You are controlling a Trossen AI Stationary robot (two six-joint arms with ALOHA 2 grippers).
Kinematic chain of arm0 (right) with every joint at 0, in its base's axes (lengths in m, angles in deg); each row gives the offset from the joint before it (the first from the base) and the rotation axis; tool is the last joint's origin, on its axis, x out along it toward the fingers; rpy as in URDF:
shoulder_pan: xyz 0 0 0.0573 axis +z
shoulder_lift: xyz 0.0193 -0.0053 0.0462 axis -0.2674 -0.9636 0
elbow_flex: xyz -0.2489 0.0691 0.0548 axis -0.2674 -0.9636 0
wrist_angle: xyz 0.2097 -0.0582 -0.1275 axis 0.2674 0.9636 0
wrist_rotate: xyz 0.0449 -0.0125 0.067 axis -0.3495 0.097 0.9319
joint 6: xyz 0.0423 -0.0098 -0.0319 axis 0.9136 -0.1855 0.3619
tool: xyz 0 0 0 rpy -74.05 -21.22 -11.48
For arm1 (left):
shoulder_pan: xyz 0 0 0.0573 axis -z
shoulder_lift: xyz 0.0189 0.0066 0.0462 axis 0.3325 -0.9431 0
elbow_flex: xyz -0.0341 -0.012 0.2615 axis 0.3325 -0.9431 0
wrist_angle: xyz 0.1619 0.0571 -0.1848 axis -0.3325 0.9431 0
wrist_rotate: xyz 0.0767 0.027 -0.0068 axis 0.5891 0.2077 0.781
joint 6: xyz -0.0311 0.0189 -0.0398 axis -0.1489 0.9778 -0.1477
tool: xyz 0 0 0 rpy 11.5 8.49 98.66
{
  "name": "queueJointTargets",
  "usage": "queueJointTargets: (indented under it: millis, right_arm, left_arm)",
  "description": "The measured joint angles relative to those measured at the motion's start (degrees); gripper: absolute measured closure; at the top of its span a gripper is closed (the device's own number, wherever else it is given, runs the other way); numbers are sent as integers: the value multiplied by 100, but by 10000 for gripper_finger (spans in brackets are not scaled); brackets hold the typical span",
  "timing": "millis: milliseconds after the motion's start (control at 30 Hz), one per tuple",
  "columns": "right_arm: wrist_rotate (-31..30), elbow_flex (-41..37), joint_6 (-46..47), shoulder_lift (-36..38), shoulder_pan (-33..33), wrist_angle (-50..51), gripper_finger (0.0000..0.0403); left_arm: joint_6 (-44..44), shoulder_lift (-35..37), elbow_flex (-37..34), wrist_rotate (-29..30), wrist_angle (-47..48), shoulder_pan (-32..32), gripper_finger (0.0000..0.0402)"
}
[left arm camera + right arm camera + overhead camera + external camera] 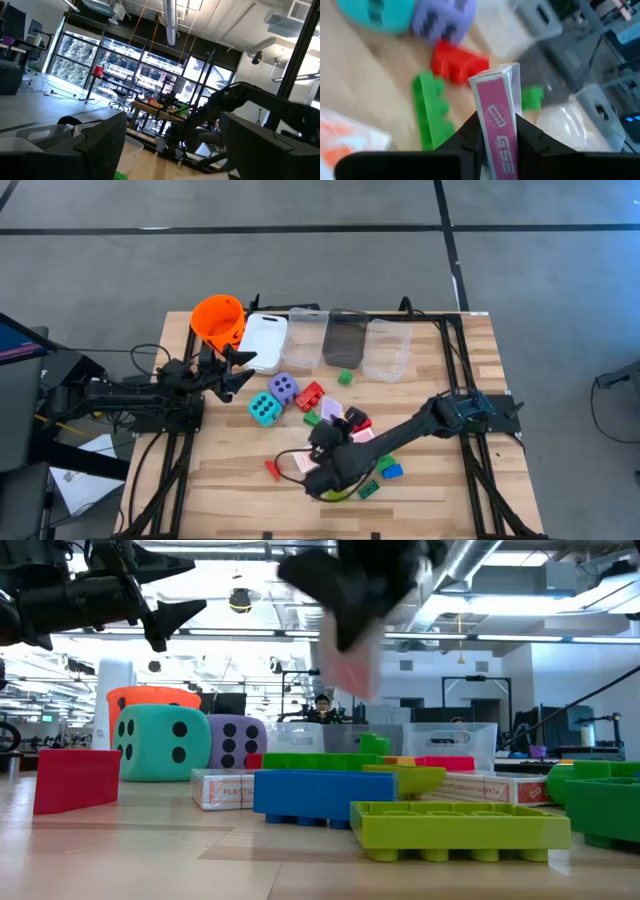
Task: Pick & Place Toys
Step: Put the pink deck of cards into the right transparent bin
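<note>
Right gripper lifts a pink card box above the toy pile.

The right gripper (496,131) pinches a pink-and-white boxed pack of playing cards (498,132) end-up, clear of the wooden surface (230,480), above the green plastic brick (431,111) and red plastic brick (456,62). The left gripper (235,370) hangs spread beside the orange bucket (217,320), near the teal die (264,409) and purple die (284,388).

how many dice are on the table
2. The teal die sits left of center, and the purple die is right beside it, nearer the bins. None seem hidden, though the toy pile could cover something.
</note>
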State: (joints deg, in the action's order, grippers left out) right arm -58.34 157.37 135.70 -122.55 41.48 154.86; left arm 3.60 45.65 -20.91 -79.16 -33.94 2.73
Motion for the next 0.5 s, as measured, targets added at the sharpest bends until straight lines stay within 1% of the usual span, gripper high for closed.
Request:
queueJointTargets:
  millis: [100,233,367,500]
  right_arm:
    - [-441,308,81,181,27,2,341]
    - [-1235,270,556,573,63,28,341]
    - [-1940,32,1012,1005,-19,42,341]
    - [-2015,-392,1269,1496,-344,51,341]
  left_arm:
    - [-2,-1,1,1,95,0,92]
    - [-2,-1,0,0,144,0,92]
    - [-2,1,0,0,182,2,92]
    - [-2,1,0,0,472,2,92]
